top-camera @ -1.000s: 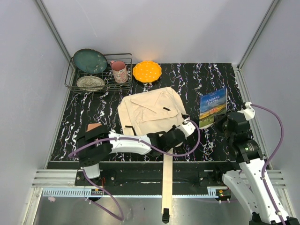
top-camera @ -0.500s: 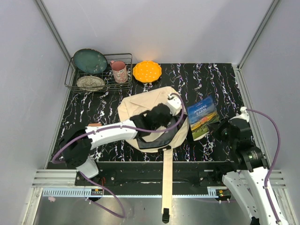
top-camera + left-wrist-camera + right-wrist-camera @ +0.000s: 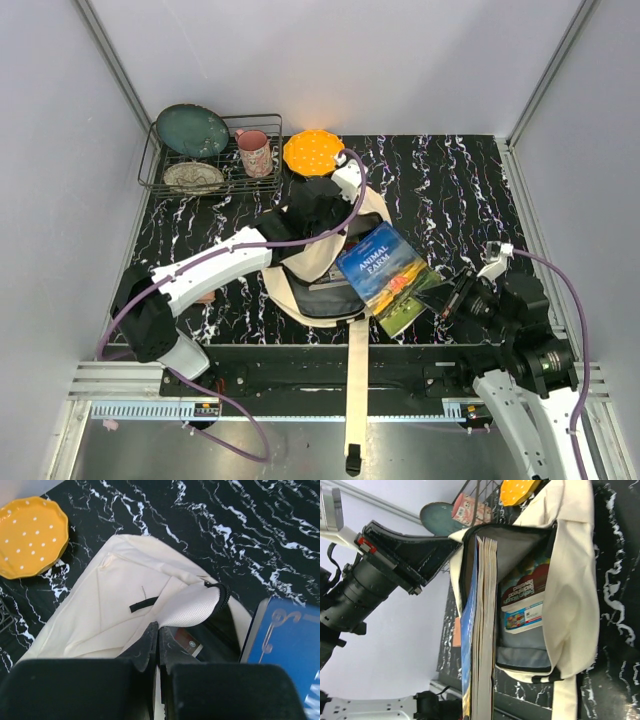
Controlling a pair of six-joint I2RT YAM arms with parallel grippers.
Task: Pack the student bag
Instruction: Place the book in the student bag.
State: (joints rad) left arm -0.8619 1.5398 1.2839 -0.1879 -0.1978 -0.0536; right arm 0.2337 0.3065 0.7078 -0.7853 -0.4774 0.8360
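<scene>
Book [image 3: 385, 272] at the student bag [image 3: 115, 605] mouth; rack [image 3: 258, 116] and plate [image 3: 313, 152] behind.

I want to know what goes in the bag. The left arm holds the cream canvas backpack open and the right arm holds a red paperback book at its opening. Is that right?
Not quite: the paperback book is blue, not red, as the top external view shows. Otherwise yes: the left end effector pinches the cream canvas backpack open and the right end effector holds the book at its opening.

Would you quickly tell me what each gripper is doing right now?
Left gripper: closed, pinching the bag open.
Right gripper: closed on the book.
</scene>
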